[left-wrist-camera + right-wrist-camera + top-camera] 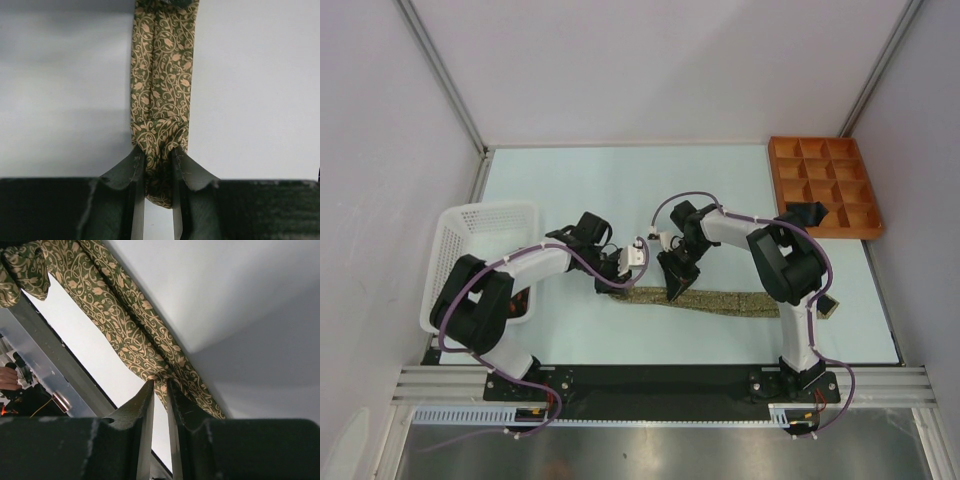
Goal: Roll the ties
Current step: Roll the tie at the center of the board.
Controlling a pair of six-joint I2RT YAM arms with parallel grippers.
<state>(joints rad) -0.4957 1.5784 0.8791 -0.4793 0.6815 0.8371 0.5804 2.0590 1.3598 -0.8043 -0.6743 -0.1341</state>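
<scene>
Left gripper [157,167]: fingers clamped on the end of the tie [160,75], at the low centre of the left wrist view.
Right gripper [160,390]: fingers part open around a gathered fold of the same tie.
Tie: olive with a tan vine pattern, stretched over the table [580,335] from the middle of the top view toward the right.
White mesh basket [490,208]: at the left.
Orange compartment tray [825,187]: at the upper right.

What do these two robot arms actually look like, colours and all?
The left arm and right arm have chunky black joints joined by white tubular links. A purple cable loops along each. The fingers are dark, flat blades with flared, scuffed tips.
</scene>
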